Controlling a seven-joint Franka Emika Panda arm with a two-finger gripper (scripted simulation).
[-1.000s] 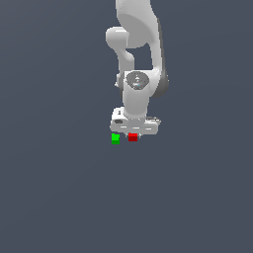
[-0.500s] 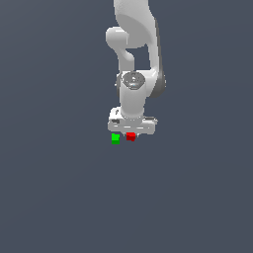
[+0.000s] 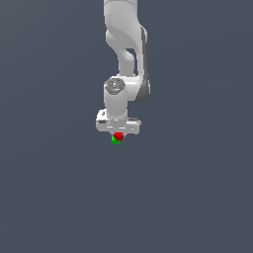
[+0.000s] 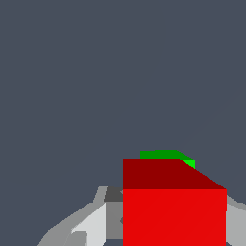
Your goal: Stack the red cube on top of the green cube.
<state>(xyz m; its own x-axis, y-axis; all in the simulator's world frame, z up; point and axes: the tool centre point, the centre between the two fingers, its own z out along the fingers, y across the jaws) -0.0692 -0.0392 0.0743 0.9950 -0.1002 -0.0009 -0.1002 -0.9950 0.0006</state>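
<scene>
Grey bench (image 3: 59, 197) lay bare around my claw (image 3: 117, 134), which gripped the red cube (image 4: 174, 216) directly above the green cube (image 4: 166, 154) (only a sliver visible). I judged this the placing step; next called for lowering gently, then releasing.

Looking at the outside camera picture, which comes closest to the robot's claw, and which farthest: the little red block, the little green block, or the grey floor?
1. The small bright red cube: right under the white gripper, seemingly between its jaws.
2. The small bright green cube: just beneath the red one, peeking out towards the exterior view's left.
3. The plain dark grey floor: underneath both; whether the green cube touches it can't be told.
</scene>
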